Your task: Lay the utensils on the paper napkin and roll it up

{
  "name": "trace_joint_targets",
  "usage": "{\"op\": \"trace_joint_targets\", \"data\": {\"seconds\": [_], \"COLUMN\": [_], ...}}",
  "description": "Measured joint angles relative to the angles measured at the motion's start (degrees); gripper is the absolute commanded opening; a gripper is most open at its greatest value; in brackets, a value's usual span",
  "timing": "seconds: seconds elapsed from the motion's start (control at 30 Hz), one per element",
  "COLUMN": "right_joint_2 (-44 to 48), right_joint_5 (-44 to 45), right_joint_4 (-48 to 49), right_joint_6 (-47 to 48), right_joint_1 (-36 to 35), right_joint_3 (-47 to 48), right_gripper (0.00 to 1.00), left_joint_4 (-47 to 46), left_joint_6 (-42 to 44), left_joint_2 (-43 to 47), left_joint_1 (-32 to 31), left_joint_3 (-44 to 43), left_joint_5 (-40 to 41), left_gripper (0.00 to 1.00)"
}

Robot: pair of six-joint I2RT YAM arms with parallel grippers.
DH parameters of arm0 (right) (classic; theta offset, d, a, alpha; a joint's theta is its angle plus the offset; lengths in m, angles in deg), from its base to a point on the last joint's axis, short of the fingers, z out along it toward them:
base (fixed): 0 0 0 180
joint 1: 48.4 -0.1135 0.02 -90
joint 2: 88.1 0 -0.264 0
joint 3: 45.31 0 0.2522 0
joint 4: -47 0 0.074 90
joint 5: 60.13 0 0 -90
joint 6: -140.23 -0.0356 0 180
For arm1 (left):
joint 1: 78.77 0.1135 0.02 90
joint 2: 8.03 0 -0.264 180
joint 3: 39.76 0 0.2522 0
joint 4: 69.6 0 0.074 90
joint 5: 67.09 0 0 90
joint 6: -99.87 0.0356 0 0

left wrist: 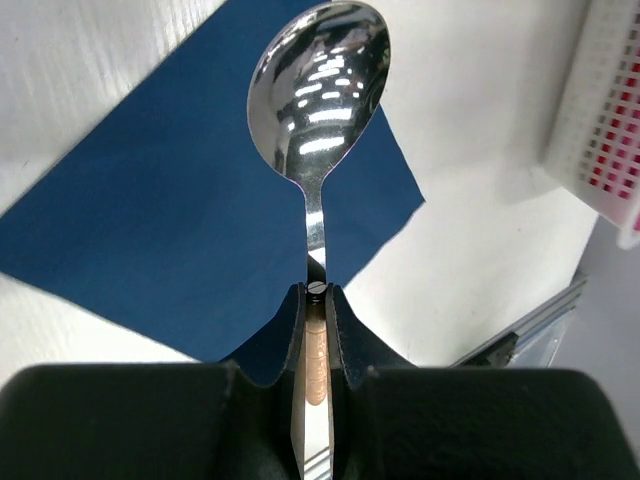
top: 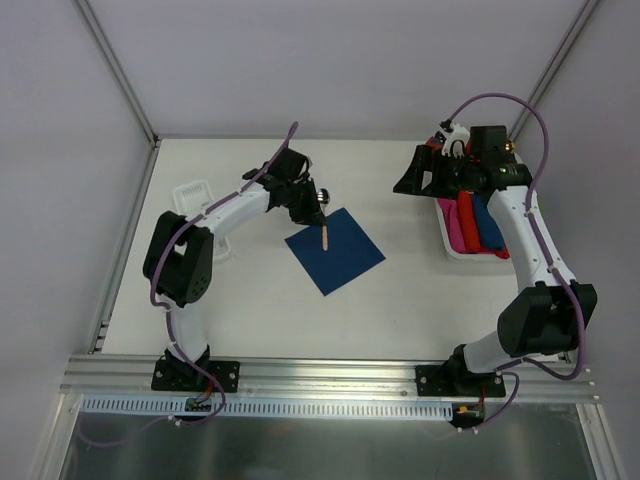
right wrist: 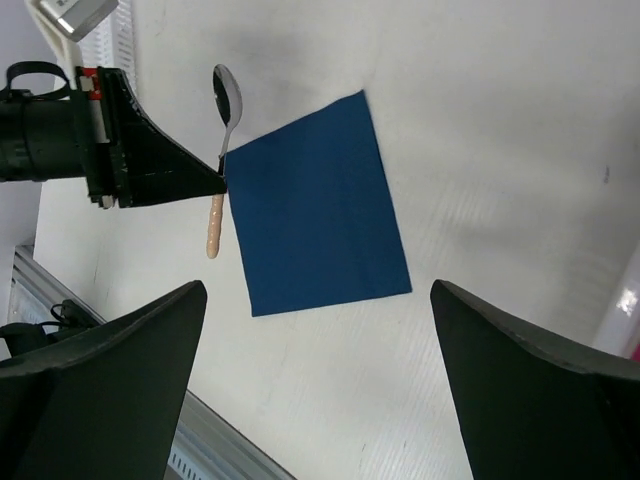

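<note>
At the bottom of the top view, the two arms are bolted to the near edge of the table (top: 250, 320). A bit further in, near the middle of that picture, the dark blue napkin (top: 338, 252) lies flat and open on the table. It is turned like a diamond.

At the napkin's upper left edge is the left gripper (top: 318, 200). Its jaws are squeezed tight on the spoon (top: 327, 232). In the left wrist view the left gripper (left wrist: 316, 290) pinches the spoon's thin neck, and the shiny spoon (left wrist: 318, 90) bowl sticks out at the top of the frame, over the napkin (left wrist: 150, 220). The tan handle runs back between the fingers. I cannot tell if the spoon touches the napkin.

The right gripper (top: 415, 178) is in the upper right of the top view, well apart from the napkin. In the right wrist view the right gripper (right wrist: 315, 290) has its jaws wide open with nothing in them. Far below it are the napkin (right wrist: 320, 210), the spoon (right wrist: 226, 100) and the left gripper (right wrist: 222, 180).

Just right of the right gripper sits a white tray (top: 450, 250) with a pink roll (top: 452, 225), a red roll (top: 466, 220) and a blue roll (top: 487, 225). In the upper left is a small white basket (top: 192, 190).
</note>
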Motion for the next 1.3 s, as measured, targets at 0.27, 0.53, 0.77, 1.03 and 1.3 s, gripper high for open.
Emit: {"op": "trace_joint_targets", "data": {"seconds": [0.27,0.53,0.77,1.03,1.3], "right_joint_2": [2.27,3.15,4.07,4.87,4.96], "right_joint_5": [0.17,0.52,0.59,0.63,0.70], "right_joint_4": [-2.32,-2.75,-2.84,-2.95,-3.02], "right_joint_6": [0.79,0.96,0.98,1.01,1.01], "right_joint_1": [4.02,4.20,4.22,4.26,4.39], "right_joint_3": [-1.97,-2.84,-3.32,-3.74,-4.07], "right_gripper": [0.99,0.99,0.99,0.99,0.99], "left_joint_4": [1.95,2.97,2.99,3.13,3.26], "left_joint_6": [2.29,3.93,5.40,5.22,5.11], "left_joint_2": [-9.75,-13.70,-17.03,-18.18,-20.79], "left_joint_1": [-2.25,-2.99,-2.99,-3.02,-3.23], "left_joint_3": [-6.36,-9.53,-13.29,-14.25,-14.47], "left_joint_5": [1.84,1.88,1.86,1.84,1.81], "left_gripper": [0.00,0.00,0.00,0.00,0.01]}}
